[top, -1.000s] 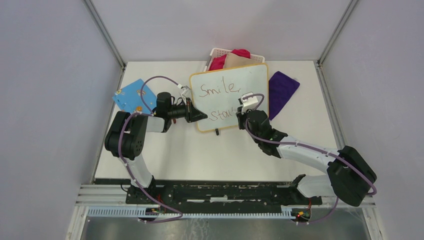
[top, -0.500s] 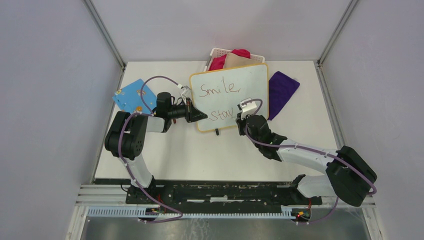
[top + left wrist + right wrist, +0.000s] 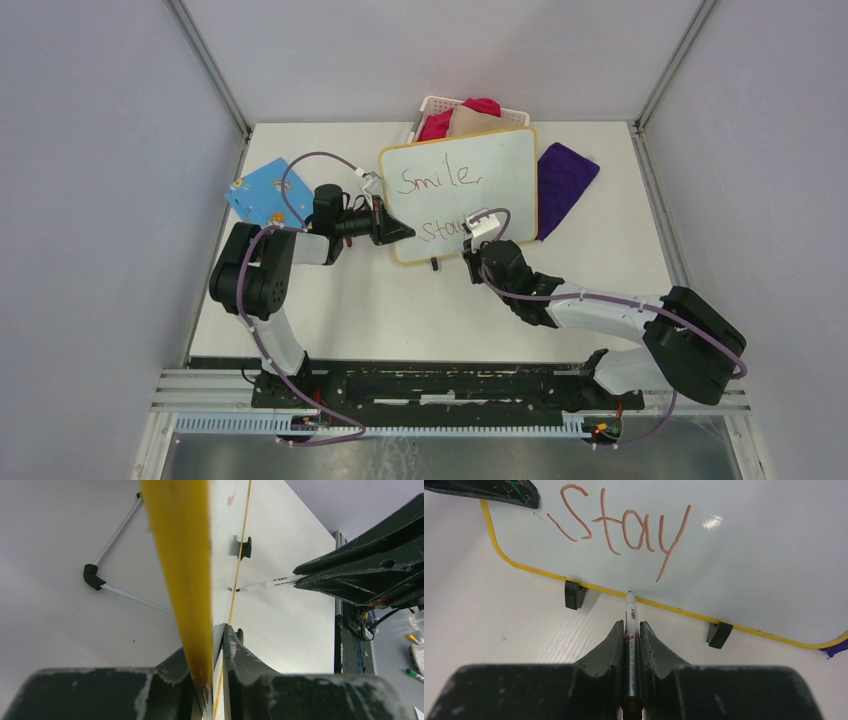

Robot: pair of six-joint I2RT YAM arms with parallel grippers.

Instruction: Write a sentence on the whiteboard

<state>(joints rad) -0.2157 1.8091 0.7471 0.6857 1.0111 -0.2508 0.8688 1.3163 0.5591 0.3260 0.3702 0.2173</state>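
The whiteboard (image 3: 505, 165) with its yellow rim stands tilted at the back middle of the table. On it in red is the sentence, "Smile," (image 3: 438, 178) above "stay" (image 3: 624, 525). My left gripper (image 3: 400, 232) is shut on the board's left lower edge, and the yellow rim (image 3: 180, 555) runs between its jaws (image 3: 212, 635). My right gripper (image 3: 631, 627) is shut on a white marker (image 3: 630, 615). The marker's tip sits at the board's lower rim, just below the tail of the "y". In the top view the right gripper (image 3: 476, 243) is at the board's near edge.
A white basket (image 3: 428, 104) with red and beige cloths stands behind the board. A purple cloth (image 3: 565, 180) lies to its right and a blue board (image 3: 262, 190) behind my left arm. Two black feet (image 3: 574, 594) prop the board's lower edge.
My right gripper has moved left and nearer with the marker, from the board's face right of "stay" down to its lower rim. The left gripper and the board have not moved.
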